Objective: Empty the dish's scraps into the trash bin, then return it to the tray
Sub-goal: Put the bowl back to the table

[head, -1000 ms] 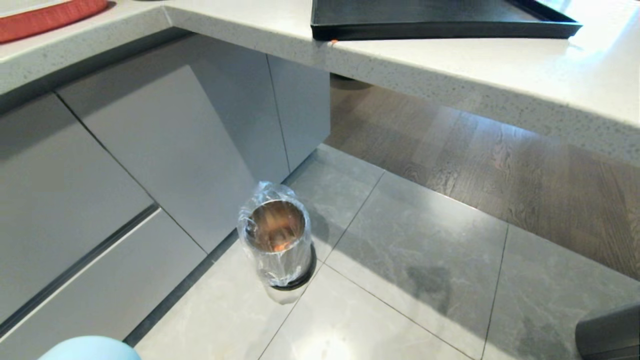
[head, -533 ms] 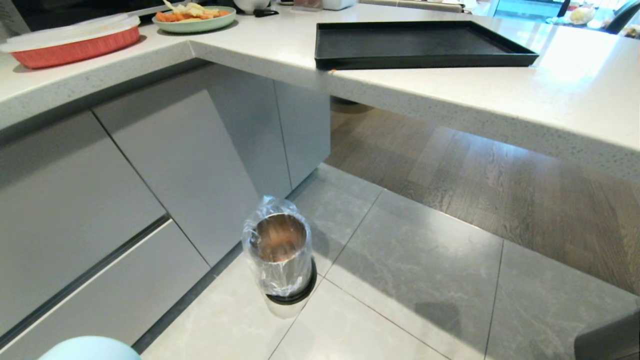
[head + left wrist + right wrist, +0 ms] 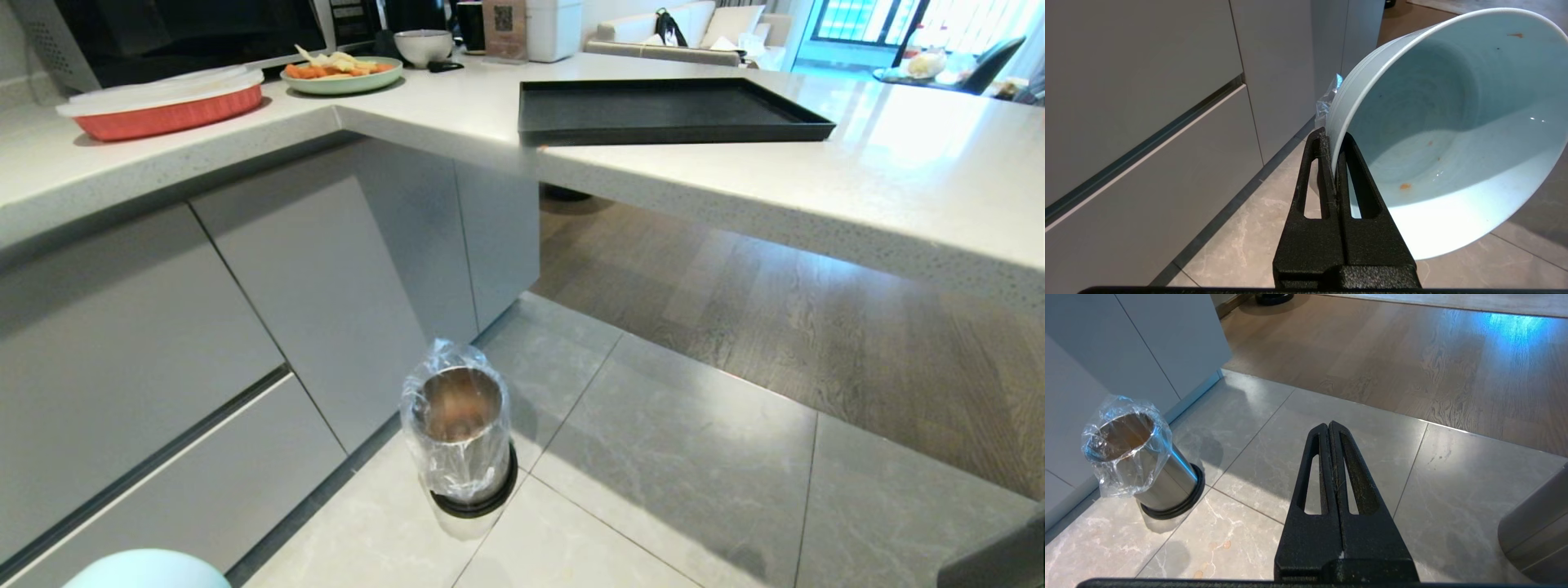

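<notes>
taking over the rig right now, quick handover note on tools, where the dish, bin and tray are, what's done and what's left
Left tool: shut on the rim of the dish, held low over the floor; only small orange specks inside.
Right tool: shut, empty, over the floor tiles.
Trash bin: on the floor by the cabinets, ahead of the dish.
Tray: on the counter above, nothing on it.
Done: the dish looks emptied.
Left: lift the dish to the counter and set it on the tray.
</notes>
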